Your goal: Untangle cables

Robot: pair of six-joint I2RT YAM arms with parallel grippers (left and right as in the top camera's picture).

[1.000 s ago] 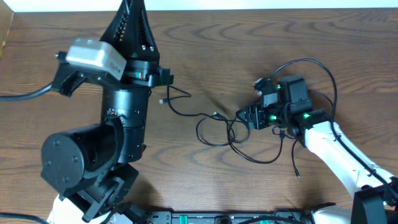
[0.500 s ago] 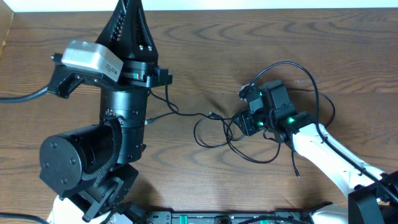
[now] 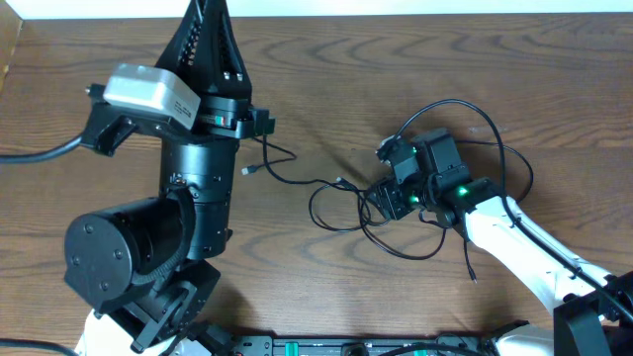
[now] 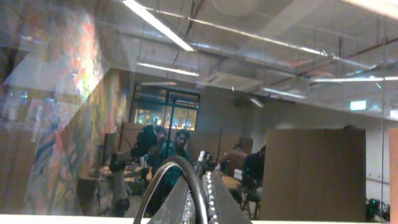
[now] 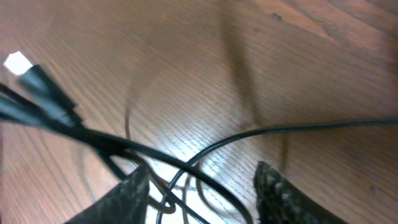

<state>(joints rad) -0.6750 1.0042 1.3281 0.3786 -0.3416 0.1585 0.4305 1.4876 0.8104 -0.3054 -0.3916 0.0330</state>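
black cable (image 5: 46, 93) blurred, cut off at edges; left hand (image 4: 200, 186) cropped at bottom.

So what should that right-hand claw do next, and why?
Probably close the right gripper on the black cable. Strands cross between its open fingers, right at the tangle of loops, so pinching one should let it pull that strand free.

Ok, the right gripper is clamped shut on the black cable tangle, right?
Not shut: the right gripper is at the black cable tangle, but the right wrist view shows its fingers apart, with strands running between them.
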